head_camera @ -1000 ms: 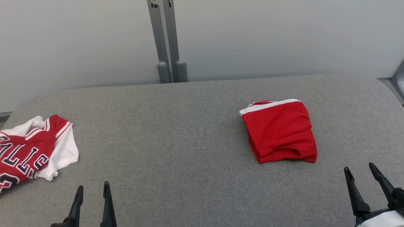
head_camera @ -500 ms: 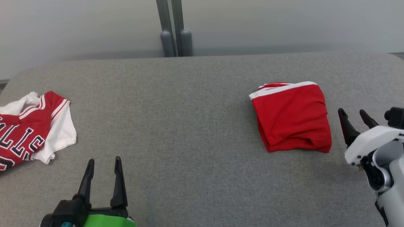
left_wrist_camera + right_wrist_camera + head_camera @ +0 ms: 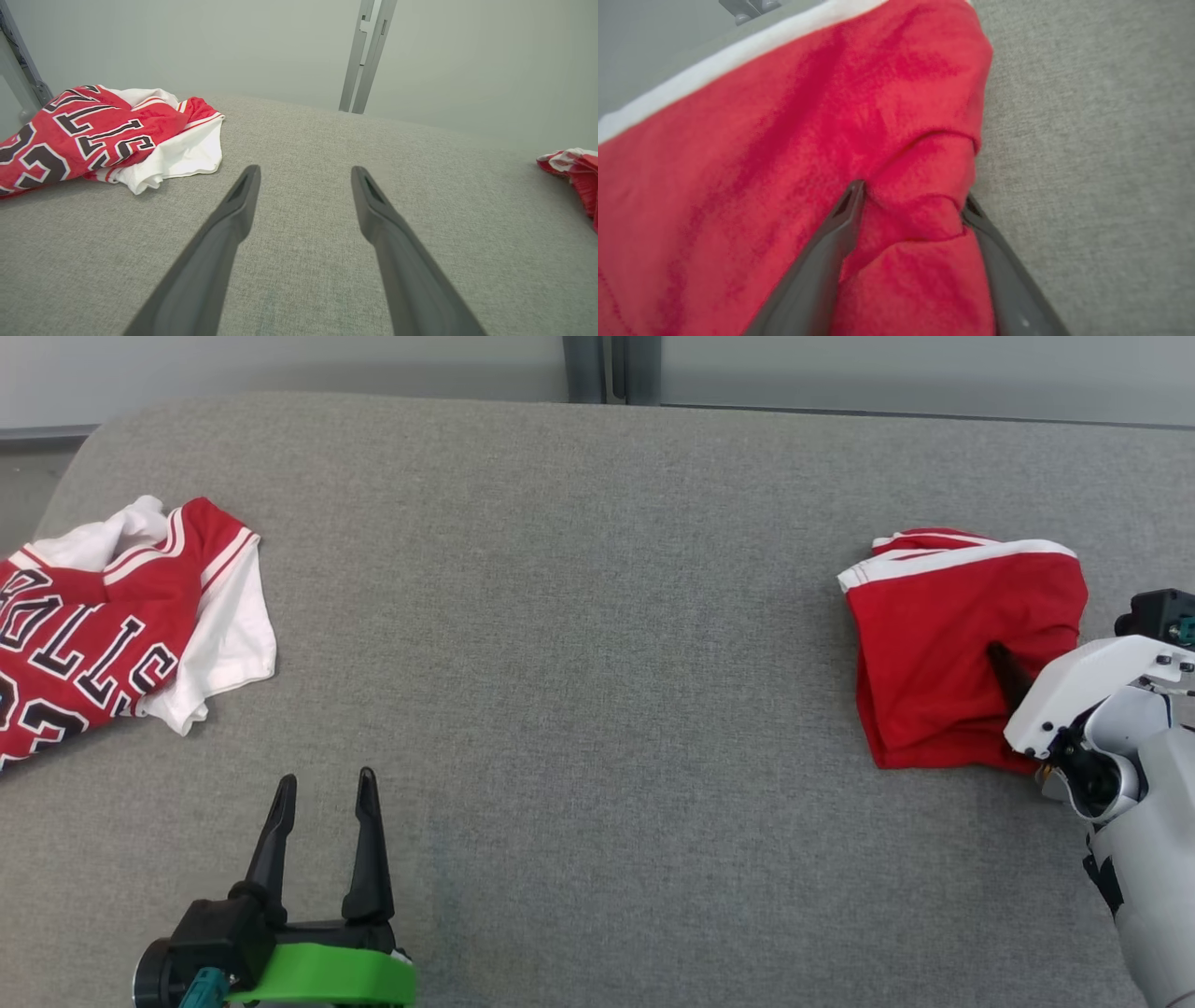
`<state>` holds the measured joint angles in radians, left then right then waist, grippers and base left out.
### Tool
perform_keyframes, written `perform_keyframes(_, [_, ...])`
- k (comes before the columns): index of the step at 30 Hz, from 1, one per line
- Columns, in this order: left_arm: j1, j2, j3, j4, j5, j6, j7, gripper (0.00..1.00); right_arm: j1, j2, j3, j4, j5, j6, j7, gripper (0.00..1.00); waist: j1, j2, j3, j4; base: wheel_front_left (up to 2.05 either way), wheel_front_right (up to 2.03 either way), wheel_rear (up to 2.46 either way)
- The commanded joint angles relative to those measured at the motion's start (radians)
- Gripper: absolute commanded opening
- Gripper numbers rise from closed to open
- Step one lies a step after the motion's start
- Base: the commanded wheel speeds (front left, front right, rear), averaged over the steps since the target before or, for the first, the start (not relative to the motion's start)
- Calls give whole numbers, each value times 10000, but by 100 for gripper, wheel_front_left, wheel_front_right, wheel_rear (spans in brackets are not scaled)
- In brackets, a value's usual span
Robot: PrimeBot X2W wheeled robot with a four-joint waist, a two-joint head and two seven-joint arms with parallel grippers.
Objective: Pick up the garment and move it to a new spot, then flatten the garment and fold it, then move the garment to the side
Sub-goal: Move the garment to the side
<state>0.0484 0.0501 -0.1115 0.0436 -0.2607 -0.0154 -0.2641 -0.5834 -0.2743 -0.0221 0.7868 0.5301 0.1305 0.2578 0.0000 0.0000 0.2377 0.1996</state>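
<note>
The garment [image 3: 943,644] is a folded red piece with a white band along its far edge, lying at the right of the grey padded surface [image 3: 579,616]. My right gripper [image 3: 1013,672] has come onto its right edge. In the right wrist view the right gripper [image 3: 913,200] is open, its two fingers pressed down on either side of a raised fold of the garment [image 3: 784,140]. My left gripper [image 3: 325,782] hovers open near the front left with nothing between its fingers. In the left wrist view the left gripper [image 3: 306,172] points over bare fabric, and the garment [image 3: 577,172] sits far right.
A crumpled red and white jersey [image 3: 103,625] with dark lettering lies at the far left; the left wrist view has the jersey [image 3: 93,130] at upper left. A grey post [image 3: 366,56] stands against the pale wall behind the surface.
The head camera has tipped down and the picture has shifted. My right gripper went from beside the garment's right edge onto it, its fingers now astride a fold. The left gripper stays open.
</note>
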Motion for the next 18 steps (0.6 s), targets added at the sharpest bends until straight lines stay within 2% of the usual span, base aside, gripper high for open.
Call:
perform_keyframes(1, [-65, 20, 51, -61, -84, 60, -1, 100, -14, 17, 36, 166, 139, 4, 133, 0, 0, 0, 192, -59, 0, 0, 0])
perform_keyframes(4, [-88, 22, 108, -196, -85, 64, -1, 100, -197, -377, 83, 178, 241, -8, 322, 0, 0, 0, 386, -480, 0, 0, 0])
perform_keyframes(8, [-290, 20, 126, -333, 152, -122, -1, 100, -633, -1532, 37, 165, -205, -7, 463, 0, 0, 0, 946, -1155, 0, 0, 0])
perform_keyframes(12, [-419, 23, 53, -525, 347, -306, -1, 100, -1114, -2829, -108, 445, -1316, 1, 46, 0, 0, 0, 1464, -1595, 0, 0, 0])
perform_keyframes(14, [-507, 23, -52, -631, 418, -384, -1, 100, -1347, -3268, -342, 706, -2023, 1, -297, 0, 0, 0, 1709, -1671, 0, 0, 0])
perform_keyframes(18, [-513, 25, -311, -752, 514, -426, -1, 100, -1822, -3488, -979, 1369, -3068, 1, -735, 0, 0, 0, 1989, -1603, 0, 0, 0])
